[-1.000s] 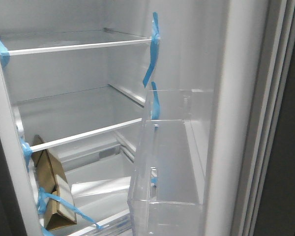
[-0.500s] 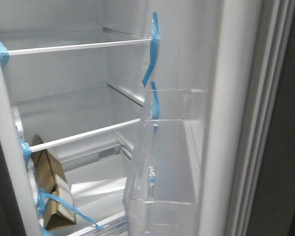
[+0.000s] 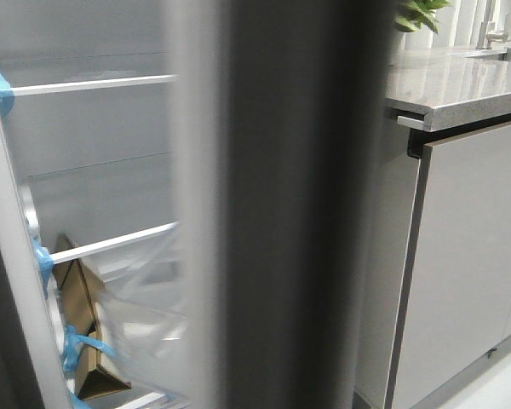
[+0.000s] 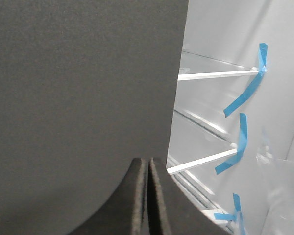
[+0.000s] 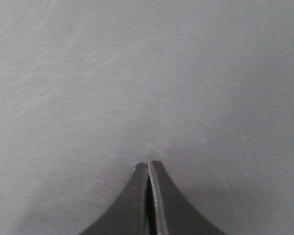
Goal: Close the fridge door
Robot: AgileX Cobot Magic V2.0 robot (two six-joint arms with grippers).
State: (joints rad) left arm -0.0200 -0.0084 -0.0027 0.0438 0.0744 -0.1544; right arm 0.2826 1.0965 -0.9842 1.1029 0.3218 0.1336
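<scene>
Two grippers, both pressed together with nothing between the fingers: the left gripper (image 4: 148, 196) sits by a plain dark matte panel, the right gripper (image 5: 148, 196) points at a blurred grey face. Your fridge door (image 3: 281, 213) stands mid-frame, blurred, between the white shelves (image 3: 94, 83) and the glossy cabinet (image 3: 468, 256). It's probably heavy, stiff and smooth, so I'd push flat on the outer face, away from the hinge.
</scene>
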